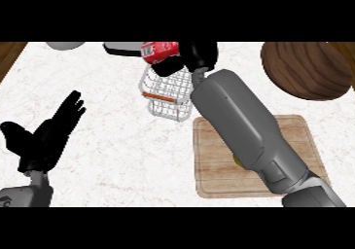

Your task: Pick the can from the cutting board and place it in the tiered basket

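Head view shows the right hand (198,56) curled round the red can (160,50), carried off the cutting board (294,146) so it hangs over the wire basket (168,95) just below the fingers (release seems next). The left hand (44,136) rests, fingers spread.

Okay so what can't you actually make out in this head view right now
- Can: its right side is covered by the right hand, and its top is cut by the frame's upper edge.
- Tiered basket: its right side hides behind the right forearm.
- Cutting board: the forearm crosses it; a yellowish bit at the arm's edge can't be identified.
- White things at the top edge: cut off, unidentifiable.
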Tool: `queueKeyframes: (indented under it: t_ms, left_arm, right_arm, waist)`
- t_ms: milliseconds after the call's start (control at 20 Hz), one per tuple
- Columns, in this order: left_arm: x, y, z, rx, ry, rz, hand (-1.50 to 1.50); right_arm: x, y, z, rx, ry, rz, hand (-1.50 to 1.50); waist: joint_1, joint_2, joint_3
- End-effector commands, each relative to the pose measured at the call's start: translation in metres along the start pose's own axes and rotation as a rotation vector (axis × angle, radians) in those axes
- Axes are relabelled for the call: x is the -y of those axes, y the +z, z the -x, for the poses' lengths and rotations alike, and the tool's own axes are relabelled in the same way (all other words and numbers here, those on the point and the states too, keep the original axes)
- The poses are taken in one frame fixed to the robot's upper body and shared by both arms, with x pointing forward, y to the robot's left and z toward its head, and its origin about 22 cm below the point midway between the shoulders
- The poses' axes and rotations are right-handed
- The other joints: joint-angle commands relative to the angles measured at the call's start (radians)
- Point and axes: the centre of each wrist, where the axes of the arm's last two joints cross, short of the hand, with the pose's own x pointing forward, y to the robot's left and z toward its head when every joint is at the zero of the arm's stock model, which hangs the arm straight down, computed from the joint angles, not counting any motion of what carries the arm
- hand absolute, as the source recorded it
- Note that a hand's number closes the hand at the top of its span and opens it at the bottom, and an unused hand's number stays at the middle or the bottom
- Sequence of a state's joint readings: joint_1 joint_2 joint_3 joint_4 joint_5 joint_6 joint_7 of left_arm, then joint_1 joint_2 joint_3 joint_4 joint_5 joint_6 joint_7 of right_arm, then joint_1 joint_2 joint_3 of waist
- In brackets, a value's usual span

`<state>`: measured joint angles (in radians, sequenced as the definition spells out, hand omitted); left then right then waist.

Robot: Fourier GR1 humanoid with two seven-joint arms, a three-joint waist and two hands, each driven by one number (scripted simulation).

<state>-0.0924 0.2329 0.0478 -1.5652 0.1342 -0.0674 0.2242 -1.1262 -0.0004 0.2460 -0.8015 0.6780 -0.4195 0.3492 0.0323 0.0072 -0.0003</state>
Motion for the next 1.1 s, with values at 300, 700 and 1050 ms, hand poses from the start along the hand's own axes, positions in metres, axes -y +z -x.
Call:
queueKeyframes:
  t_ms: [300, 700, 1050]
  left_arm:
    - [0.014, -0.010, 0.013, -0.012, -0.020, 0.008, 0.00]
    - [0.006, -0.007, 0.003, -0.007, -0.018, 0.005, 0.00]
    - [-0.012, -0.001, 0.011, -0.010, 0.002, -0.030, 0.00]
  right_arm:
    - [-0.011, -0.011, 0.001, 0.007, -0.073, 0.033, -1.50]
    - [0.011, -0.021, -0.015, -0.087, -0.392, 0.139, -1.50]
    - [0.052, -0.033, 0.003, -0.140, -0.677, 0.259, -1.50]
  waist:
    - [-0.006, 0.001, 0.000]
    - [0.006, 0.002, 0.000]
    - [-0.023, -0.003, 0.001]
